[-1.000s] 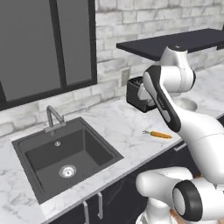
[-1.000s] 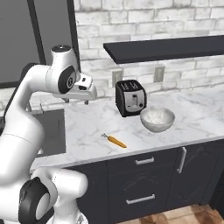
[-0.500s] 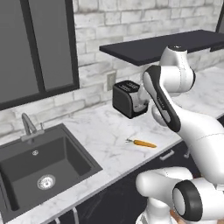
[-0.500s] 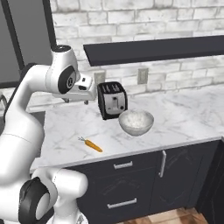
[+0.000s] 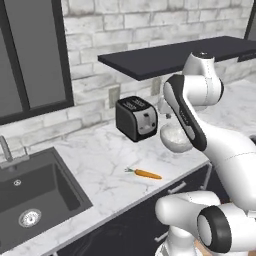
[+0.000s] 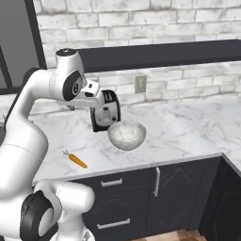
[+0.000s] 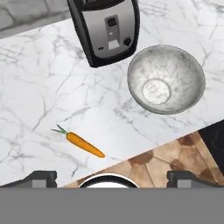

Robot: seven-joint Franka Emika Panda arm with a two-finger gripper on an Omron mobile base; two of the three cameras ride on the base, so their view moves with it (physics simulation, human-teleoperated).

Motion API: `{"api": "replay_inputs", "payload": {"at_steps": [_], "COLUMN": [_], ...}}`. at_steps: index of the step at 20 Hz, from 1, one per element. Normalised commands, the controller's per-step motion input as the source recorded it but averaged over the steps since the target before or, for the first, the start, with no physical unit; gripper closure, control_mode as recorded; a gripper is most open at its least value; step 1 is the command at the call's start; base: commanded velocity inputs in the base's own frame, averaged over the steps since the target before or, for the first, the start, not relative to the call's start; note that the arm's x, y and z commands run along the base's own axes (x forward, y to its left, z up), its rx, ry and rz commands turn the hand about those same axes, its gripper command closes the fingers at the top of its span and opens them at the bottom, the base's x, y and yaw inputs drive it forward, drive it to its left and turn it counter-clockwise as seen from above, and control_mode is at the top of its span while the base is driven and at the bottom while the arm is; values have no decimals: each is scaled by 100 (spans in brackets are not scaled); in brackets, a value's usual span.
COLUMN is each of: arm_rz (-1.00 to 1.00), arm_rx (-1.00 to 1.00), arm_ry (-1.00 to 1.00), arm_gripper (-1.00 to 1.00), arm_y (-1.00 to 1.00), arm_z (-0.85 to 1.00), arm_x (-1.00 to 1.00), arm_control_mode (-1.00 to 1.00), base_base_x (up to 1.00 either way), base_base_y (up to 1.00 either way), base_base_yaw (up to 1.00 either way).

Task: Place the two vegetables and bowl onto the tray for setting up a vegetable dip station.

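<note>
Fingers (image 7: 41, 176) spread wide, nothing held; gripper (image 7: 111, 179) hangs high over counter (image 7: 52, 92) edge, looking down.

Change: whole scene slides left across base views vs a sec ago = base driving right, things not moved. Sink (image 5: 30, 195) drifting out, bowl (image 6: 126, 134) now more central.

Carrot (image 7: 85, 145) near front edge, bowl beside toaster (image 7: 107, 28), apart. No pick yet.

Arm: elbow up, folded, hand level w/ toaster top.

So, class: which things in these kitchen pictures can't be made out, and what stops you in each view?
- Sink: left base view, cut off by the left and bottom edges.
- Bowl: left base view, its right side hidden behind the arm.
- Toaster: right base view, its left part hidden behind the hand.
- Toaster top: hand view, cut off by the top edge.
- Carrot: right base view, leafy top too small to detail.
</note>
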Motion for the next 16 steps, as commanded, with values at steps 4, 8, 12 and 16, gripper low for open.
{"api": "replay_inputs", "payload": {"at_steps": [4, 8, 12, 16], "arm_rz": [0, 0, 0, 0], "arm_rx": [0, 0, 0, 0], "arm_ry": [0, 0, 0, 0], "arm_gripper": [-100, -100, -100, -100], "arm_y": [0, 0, 0, 0], "arm_z": [0, 0, 0, 0], "arm_x": [0, 0, 0, 0], "arm_control_mode": [100, 100, 100, 100], "base_base_x": [15, 12, 13, 15], "base_base_y": [-55, -55, -51, -47], "base_base_yaw": [3, 6, 9, 16]}}
